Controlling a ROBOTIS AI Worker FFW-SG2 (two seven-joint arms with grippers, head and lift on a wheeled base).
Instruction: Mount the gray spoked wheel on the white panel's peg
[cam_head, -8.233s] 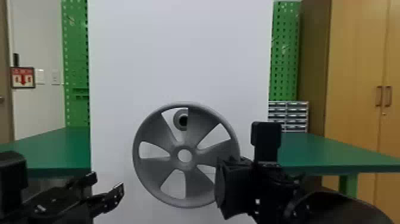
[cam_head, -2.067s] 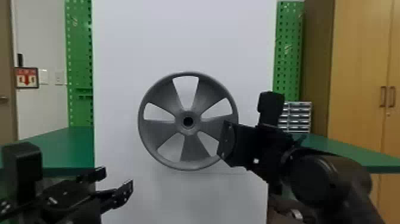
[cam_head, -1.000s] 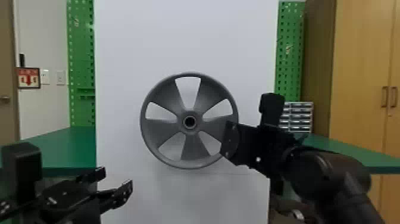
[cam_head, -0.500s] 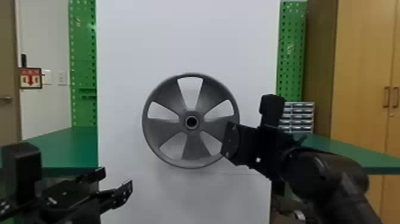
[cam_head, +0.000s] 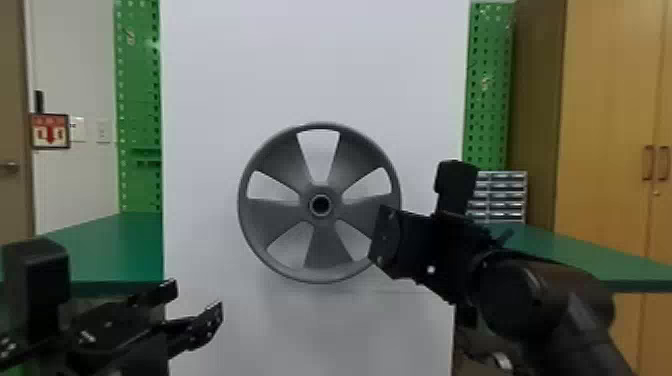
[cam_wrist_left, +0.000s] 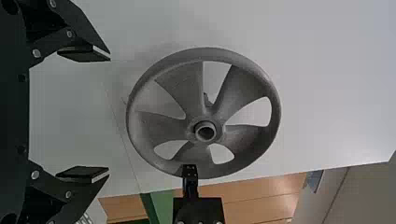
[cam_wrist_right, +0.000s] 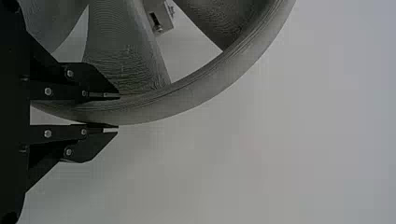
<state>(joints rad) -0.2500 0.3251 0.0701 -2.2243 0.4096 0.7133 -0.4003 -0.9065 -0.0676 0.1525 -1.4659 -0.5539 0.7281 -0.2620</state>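
One gray spoked wheel (cam_head: 327, 240) upright before the flat white panel (cam_head: 320, 65), between its side edges, rim pinched in the black right gripper (cam_head: 384, 240), black left gripper (cam_head: 194, 299) well apart, fingers spread.

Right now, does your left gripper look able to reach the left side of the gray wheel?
Probably yes. The left gripper is open with nothing between it and the gray wheel, and the right gripper grips only the wheel's right side.
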